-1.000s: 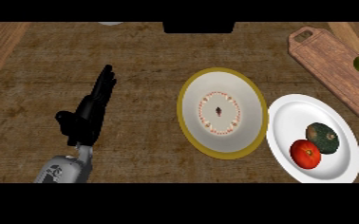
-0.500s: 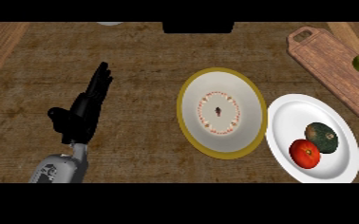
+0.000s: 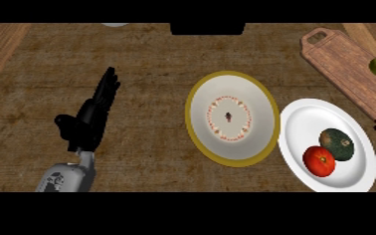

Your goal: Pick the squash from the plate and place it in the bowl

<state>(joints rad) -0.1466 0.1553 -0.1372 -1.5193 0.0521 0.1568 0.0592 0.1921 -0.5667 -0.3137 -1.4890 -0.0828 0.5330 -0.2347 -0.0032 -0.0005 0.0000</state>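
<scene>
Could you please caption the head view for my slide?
Left hand open at left; squash and tomato lie on the white plate beside the bowl.

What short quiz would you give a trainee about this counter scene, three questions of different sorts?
1. True or false: the squash already lies in the bowl.
2. What lies beside the squash on the white plate? A) tomato B) banana C) cup
3. Fill in: the only hand in view, fingers straight, is the robot's ____ one.
Key: 1 false; 2 A; 3 left.
</scene>
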